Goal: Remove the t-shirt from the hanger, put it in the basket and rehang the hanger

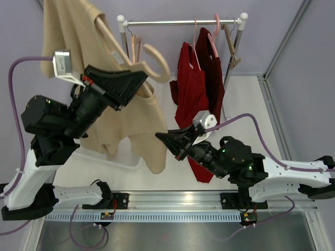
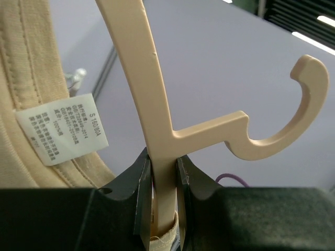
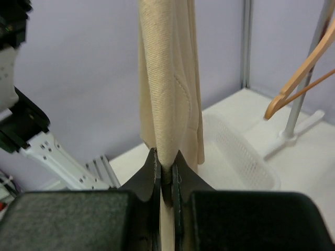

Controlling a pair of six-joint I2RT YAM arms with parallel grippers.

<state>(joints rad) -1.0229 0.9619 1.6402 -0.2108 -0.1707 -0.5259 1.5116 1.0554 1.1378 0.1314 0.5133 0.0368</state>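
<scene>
1. Gripping the beige hanger (image 2: 157, 104) by its shoulder bar, the left tool (image 2: 163, 163) is clamped narrow, with both pads pressed against the plastic. In the left wrist view the hook curves off to the right.
2. The tan t-shirt (image 1: 131, 120) hangs from that hanger, held up over the left side of the table (image 1: 246, 99) and apart from the rack (image 1: 183, 22). A white care label (image 2: 60, 128) shows inside the collar, just beside the bar.
3. The right tool (image 3: 166, 162) is pinched shut on a lower fold of the t-shirt. The cloth rises straight up from between its fingers.
4. The rack stands at the back of the table and carries a dark red garment (image 1: 201, 89) on a pink hanger (image 1: 214, 36).
5. A white basket (image 3: 246, 167) sits on the table below the held cloth.
</scene>
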